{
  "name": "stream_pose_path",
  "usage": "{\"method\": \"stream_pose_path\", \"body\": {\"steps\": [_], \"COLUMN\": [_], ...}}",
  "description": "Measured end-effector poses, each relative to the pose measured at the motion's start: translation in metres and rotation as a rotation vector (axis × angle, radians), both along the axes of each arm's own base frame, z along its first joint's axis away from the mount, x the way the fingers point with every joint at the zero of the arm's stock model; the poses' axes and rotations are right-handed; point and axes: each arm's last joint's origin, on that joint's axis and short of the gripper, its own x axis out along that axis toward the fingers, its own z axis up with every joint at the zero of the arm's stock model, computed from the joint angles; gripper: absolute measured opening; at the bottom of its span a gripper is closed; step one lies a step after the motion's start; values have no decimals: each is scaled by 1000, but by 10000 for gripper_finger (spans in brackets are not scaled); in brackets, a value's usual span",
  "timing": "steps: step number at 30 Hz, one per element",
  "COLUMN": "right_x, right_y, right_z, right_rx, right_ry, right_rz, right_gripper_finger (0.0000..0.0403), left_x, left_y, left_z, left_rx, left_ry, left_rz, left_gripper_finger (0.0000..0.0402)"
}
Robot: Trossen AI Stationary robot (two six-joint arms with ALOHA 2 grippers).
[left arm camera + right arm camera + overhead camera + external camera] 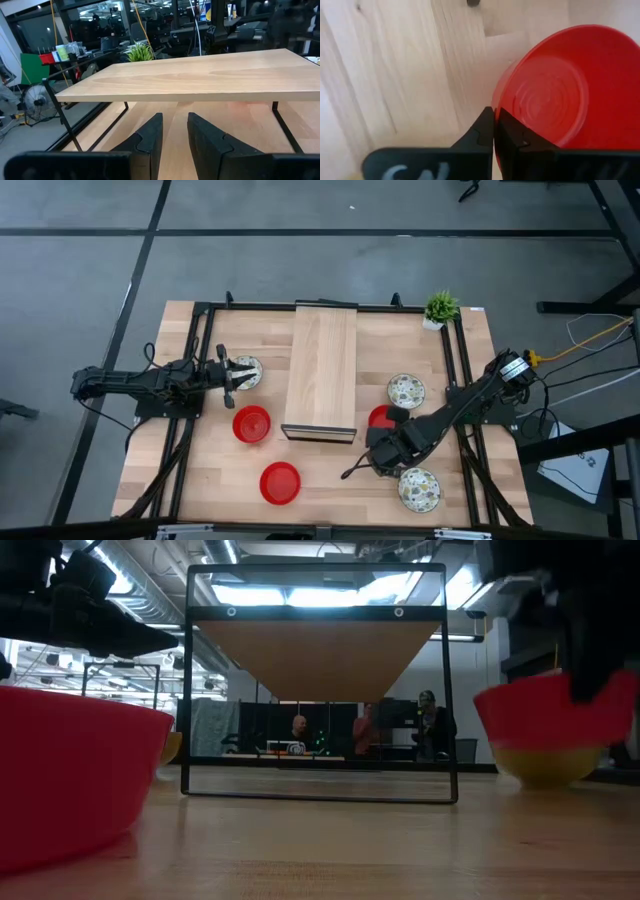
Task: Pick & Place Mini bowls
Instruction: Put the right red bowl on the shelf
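Three red mini bowls show in the high view: one [251, 423] left of the wooden riser, one [280, 483] near the front edge, and one [378, 416] at my right gripper [388, 432], which is shut on it. Three patterned white bowls rest on the table: one [249, 372] by my left gripper [232, 375], one [405, 390] right of the riser, one [419, 489] at the near right. My left gripper [175, 137] is open with nothing between its fingers and faces the riser. My right gripper [494, 127] pinches the rim [496, 102] of the red bowl between its two fingers, one inside and one outside the wall. The fingers come from above, slanting down. In the low view the bowl [545, 710] hangs tilted, lifted off the table.
A wooden riser on a black frame [322, 375] stands across the table's middle. A small potted plant [440, 307] sits at the far right corner. Black rails [462, 380] run along both sides. People sit in the room behind [365, 730].
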Motion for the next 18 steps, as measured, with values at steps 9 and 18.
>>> {"method": "stream_pose_path", "body": {"steps": [9,18], "right_x": [1,-5], "right_y": [-1,-5], "right_z": [39,57], "right_rx": [-74,-121], "right_ry": [13,64], "right_rz": [20,18], "right_gripper_finger": [6,6], "left_x": [0,0], "left_y": [0,0], "left_z": [0,0], "left_rx": [0,0], "left_ry": [0,0], "left_rz": [0,0], "left_gripper_finger": [86,86]}}
